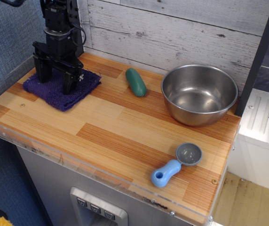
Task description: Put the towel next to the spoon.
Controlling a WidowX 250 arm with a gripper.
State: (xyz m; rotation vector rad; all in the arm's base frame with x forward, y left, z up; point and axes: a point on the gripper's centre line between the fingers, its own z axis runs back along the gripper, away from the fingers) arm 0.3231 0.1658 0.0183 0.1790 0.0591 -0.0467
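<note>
The dark purple towel (61, 92) lies folded at the back left of the wooden counter. My black gripper (54, 84) stands upright over it, open, with both fingertips down on the cloth, one finger (68, 81) to the right and one to the left. The spoon (177, 164), with a light-blue handle and a round grey bowl, lies near the front right edge of the counter, far from the towel.
A green oblong object (136, 82) lies behind the middle of the counter (111, 127). A large steel bowl (199, 94) stands at the back right. A plank wall runs behind, and the counter drops off at the front and right edges.
</note>
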